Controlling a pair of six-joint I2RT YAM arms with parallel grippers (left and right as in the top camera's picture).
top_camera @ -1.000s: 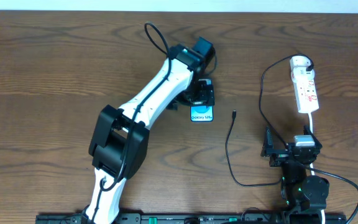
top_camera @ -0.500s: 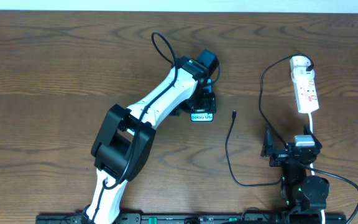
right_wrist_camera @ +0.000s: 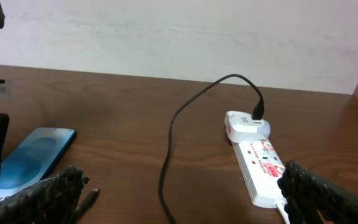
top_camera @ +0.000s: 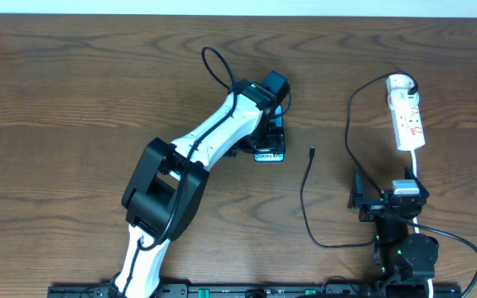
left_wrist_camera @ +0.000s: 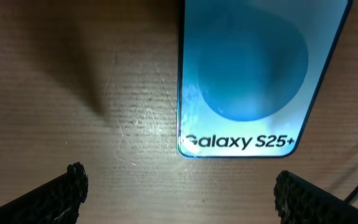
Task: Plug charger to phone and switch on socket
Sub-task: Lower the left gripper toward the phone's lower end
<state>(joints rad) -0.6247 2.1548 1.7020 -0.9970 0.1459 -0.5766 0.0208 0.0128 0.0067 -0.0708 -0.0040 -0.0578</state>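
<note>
The phone (top_camera: 269, 154) lies flat at the table's centre, blue screen up, with its "Galaxy" end toward the front. My left gripper (top_camera: 266, 141) hovers over it and hides most of it from overhead. In the left wrist view the phone (left_wrist_camera: 253, 74) fills the upper right, and the left gripper (left_wrist_camera: 182, 190) stands open with only bare wood between its jaws. The charger (top_camera: 303, 199) trails from its small plug tip (top_camera: 312, 152), right of the phone, round to the socket (top_camera: 407, 116). My right gripper (top_camera: 387, 199) stands open at the front right, holding nothing.
The right wrist view shows the phone (right_wrist_camera: 33, 155) at left, the charger tip (right_wrist_camera: 89, 199) beside the left finger, the cable (right_wrist_camera: 166, 155) in the middle and the socket (right_wrist_camera: 260, 162) at right. A pale wall rises behind the table's far edge.
My left arm has lowered slightly and its gripper has come closer over the phone, hiding more of the screen. The right arm, charger and socket have not moved.
</note>
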